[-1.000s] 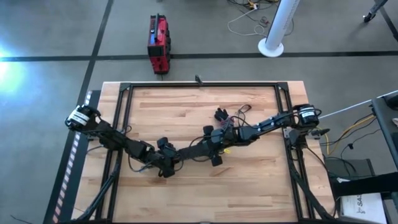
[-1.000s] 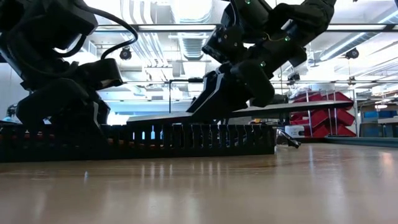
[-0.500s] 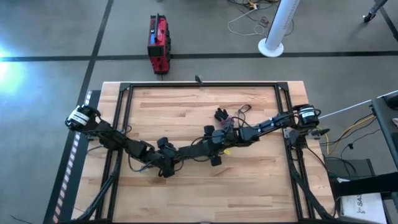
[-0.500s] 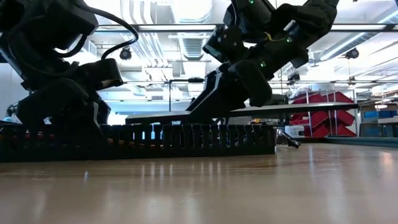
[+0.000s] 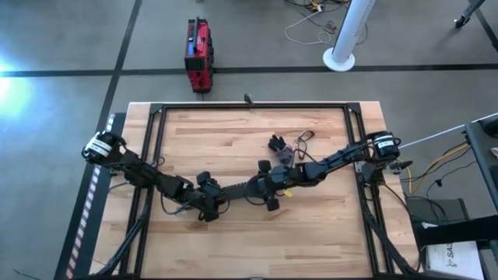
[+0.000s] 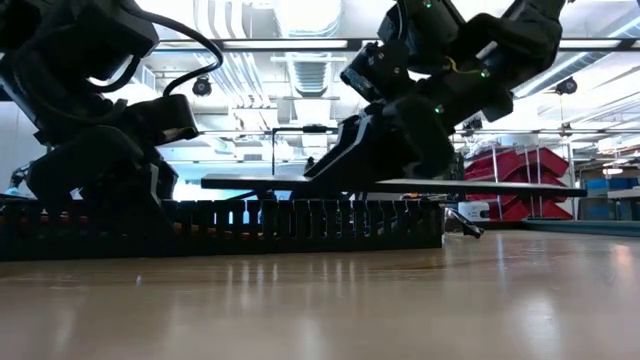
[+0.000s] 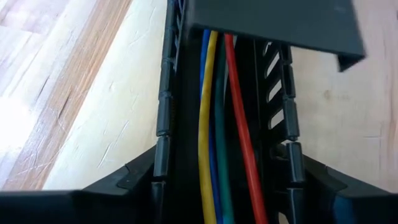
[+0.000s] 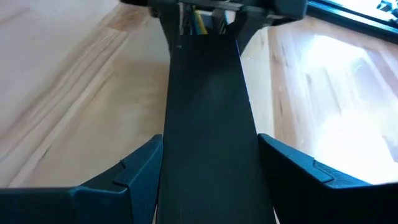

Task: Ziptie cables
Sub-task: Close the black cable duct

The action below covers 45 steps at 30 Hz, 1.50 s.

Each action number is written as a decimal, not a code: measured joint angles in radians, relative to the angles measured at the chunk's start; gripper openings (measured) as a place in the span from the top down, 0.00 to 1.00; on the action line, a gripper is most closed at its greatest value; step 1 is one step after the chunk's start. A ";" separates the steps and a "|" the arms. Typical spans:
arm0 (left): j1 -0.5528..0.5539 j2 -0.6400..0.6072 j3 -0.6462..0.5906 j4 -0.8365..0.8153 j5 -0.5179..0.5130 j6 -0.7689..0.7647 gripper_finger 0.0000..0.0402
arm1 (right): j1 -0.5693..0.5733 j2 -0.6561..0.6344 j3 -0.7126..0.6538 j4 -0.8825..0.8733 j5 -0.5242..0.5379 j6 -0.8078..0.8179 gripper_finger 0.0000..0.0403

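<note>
Cables [image 7: 214,118] in blue, yellow, green and red lie side by side inside a black slotted duct [image 6: 300,222]. In the high view the duct sits on the wooden bench [image 5: 233,132] at lower centre of the frame, running from lower left toward the middle.

The left end effector [image 7: 227,152] is closed narrowly on one end of the duct, a finger pressed against each slotted wall. A flat dark cover strip [image 8: 208,93] is clamped between the fingers [image 8: 140,171] of the right end effector [image 5: 268,189]. In the low view the strip hangs roughly level just above the duct's open top, and its far end reaches over the cables near the left end effector.

A dark work glove and a thin wire loop [image 5: 304,138] rest near the bench centre, above the arms. A red device [image 5: 198,54] stands on the floor beyond the bench. At the lower right corner a white label [image 5: 450,254] shows letters starting "SA"; the rest cannot be read.
</note>
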 joint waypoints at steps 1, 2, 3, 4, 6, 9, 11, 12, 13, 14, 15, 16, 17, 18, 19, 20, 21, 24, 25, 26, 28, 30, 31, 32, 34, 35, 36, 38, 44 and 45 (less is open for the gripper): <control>0.000 0.000 0.000 0.001 0.000 0.000 0.41 | 0.000 0.000 0.000 -0.004 0.000 -0.002 0.46; 0.000 0.000 0.000 0.001 0.000 0.001 0.42 | -0.001 0.000 -0.001 -0.002 0.000 -0.006 0.46; 0.000 0.000 0.000 0.002 0.000 0.002 0.42 | -0.002 0.000 -0.002 -0.002 0.001 -0.008 0.46; 0.000 0.000 0.000 0.003 0.000 0.003 0.43 | -0.002 0.000 -0.004 -0.002 0.002 -0.008 0.46; 0.000 0.000 0.000 0.004 0.000 0.005 0.44 | -0.002 0.000 -0.010 -0.003 0.004 -0.020 0.46; 0.000 0.000 0.000 0.005 0.000 0.006 0.45 | -0.002 0.000 -0.013 -0.003 0.003 -0.035 0.46; 0.000 0.000 0.000 0.006 0.004 0.007 0.43 | -0.002 0.000 -0.013 -0.002 0.002 -0.041 0.46; 0.000 0.000 0.000 0.007 0.008 0.010 0.42 | -0.002 0.000 -0.013 -0.002 0.003 -0.047 0.46; 0.000 0.000 0.000 0.008 0.009 0.014 0.42 | -0.005 0.000 -0.013 -0.002 0.003 -0.054 0.46; 0.000 0.000 0.000 0.012 0.009 0.020 0.42 | -0.008 0.000 -0.014 -0.002 0.003 -0.059 0.46; 0.000 0.000 0.000 0.016 0.009 0.025 0.42 | -0.012 0.000 -0.014 -0.002 0.003 -0.061 0.46; 0.000 0.000 0.000 0.018 0.010 0.029 0.42 | -0.017 0.000 -0.014 -0.002 0.000 -0.060 0.46; 0.000 0.000 0.000 0.018 0.010 0.032 0.43 | -0.021 0.003 -0.014 -0.001 0.001 -0.061 0.46; 0.000 0.000 0.000 0.018 0.010 0.032 0.44 | -0.023 0.014 -0.013 0.013 -0.001 -0.060 0.46; 0.000 0.000 0.000 0.018 0.010 0.033 0.44 | -0.025 0.019 -0.013 0.021 -0.002 -0.057 0.46; 0.000 0.000 0.000 0.018 0.010 0.034 0.45 | -0.025 0.024 -0.013 0.026 -0.007 -0.055 0.46; 0.000 0.000 0.000 0.018 0.010 0.034 0.45 | -0.024 0.033 -0.012 0.038 -0.008 -0.050 0.46; 0.000 0.000 0.000 0.019 0.012 0.032 0.44 | -0.022 0.041 -0.003 0.040 -0.005 -0.046 0.46; 0.000 0.000 0.000 0.018 0.013 0.030 0.43 | -0.021 0.037 -0.001 0.037 -0.004 -0.045 0.46; 0.000 0.000 0.000 0.019 0.014 0.029 0.42 | -0.021 0.029 0.000 0.031 -0.003 -0.046 0.46; 0.000 0.000 0.000 0.019 0.015 0.027 0.42 | -0.021 0.007 0.000 0.014 0.001 -0.047 0.46; 0.000 0.000 0.000 0.018 0.015 0.029 0.43 | -0.021 -0.003 0.001 0.019 0.000 -0.043 0.46; 0.000 0.000 0.000 0.016 0.015 0.030 0.43 | -0.021 -0.004 0.001 0.021 -0.003 -0.034 0.46; 0.001 0.000 0.000 0.018 0.015 0.031 0.44 | -0.021 -0.003 0.001 0.017 -0.015 -0.025 0.46; 0.001 0.000 0.000 0.015 0.015 0.032 0.45 | -0.021 0.007 0.000 0.016 -0.033 -0.012 0.46; 0.001 0.000 0.000 0.016 0.016 0.032 0.45 | -0.021 0.015 0.000 0.024 -0.033 -0.009 0.46; 0.001 0.000 0.000 0.017 0.016 0.032 0.45 | -0.021 0.020 0.001 0.020 -0.031 -0.008 0.46; 0.001 0.000 0.000 0.021 0.016 0.030 0.43 | -0.021 0.035 0.000 0.017 -0.032 -0.007 0.46; 0.001 0.001 0.000 0.022 0.017 0.030 0.44 | -0.019 0.049 0.000 0.028 -0.026 -0.008 0.46; 0.001 0.001 0.000 0.023 0.017 0.031 0.45 | -0.019 0.050 0.000 0.028 -0.025 -0.008 0.46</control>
